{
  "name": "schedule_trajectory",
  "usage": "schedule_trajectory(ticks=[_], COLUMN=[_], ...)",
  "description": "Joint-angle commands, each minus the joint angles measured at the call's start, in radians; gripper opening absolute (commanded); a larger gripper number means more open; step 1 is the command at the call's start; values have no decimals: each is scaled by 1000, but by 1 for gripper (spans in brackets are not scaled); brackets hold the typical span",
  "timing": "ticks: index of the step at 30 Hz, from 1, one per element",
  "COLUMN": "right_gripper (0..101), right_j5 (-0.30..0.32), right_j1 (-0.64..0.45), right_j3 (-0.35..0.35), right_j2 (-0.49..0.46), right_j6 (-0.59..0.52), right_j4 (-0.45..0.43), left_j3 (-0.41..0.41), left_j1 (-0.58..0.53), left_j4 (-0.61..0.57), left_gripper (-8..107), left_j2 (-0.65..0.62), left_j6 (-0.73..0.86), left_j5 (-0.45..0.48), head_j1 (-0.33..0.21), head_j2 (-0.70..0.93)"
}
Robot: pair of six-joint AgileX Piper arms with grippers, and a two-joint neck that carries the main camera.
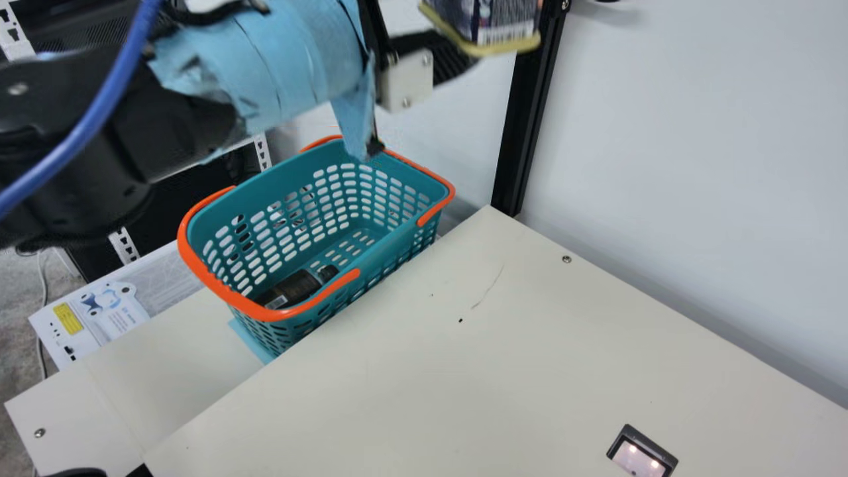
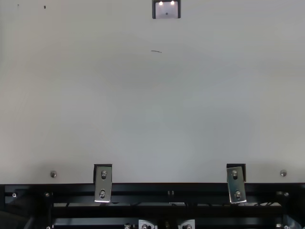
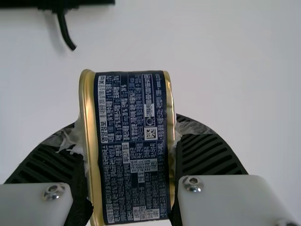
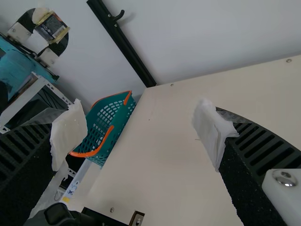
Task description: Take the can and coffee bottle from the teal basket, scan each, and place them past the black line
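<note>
Two fingers of the right claw (image 4: 141, 135) stand wide apart, holding nothing. At the main view's twelve o'clock, the left claw (image 1: 447, 58) grips the can (image 3: 133, 155) squarely between its fingers, navy label, gold rims. Beyond, toward nine, the basket (image 1: 255, 310) holds the dark bottle (image 1: 293, 287) on its side.

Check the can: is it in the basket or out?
Out. The can is pinched by the left gripper, raised clear of the teal basket, while a dark bottle lies inside.
</note>
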Motion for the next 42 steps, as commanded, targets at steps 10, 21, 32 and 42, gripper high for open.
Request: schedule_trajectory(ticks=[10,21,32,42], right_gripper=[101,101,101,101], right_j5=[0,0,0,0], right_j1=[0,0,0,0], right_j3=[0,0,0,0], right_j2=[1,2,2,2], right_j6=[0,0,0,0], right_j4=[0,-1,-1,-1], left_j3=[17,44,-121,-143], left_j1=[-92,70,408,553], left_j4=[31,-116,-213,-275], left_gripper=[10,10,10,10], left_j2=[1,36,54,62], left_j6=[18,-4,184,361], left_j5=[-181,61,584,768], head_j1=[-27,-27,-27,-27], head_j2=[11,11,11,11])
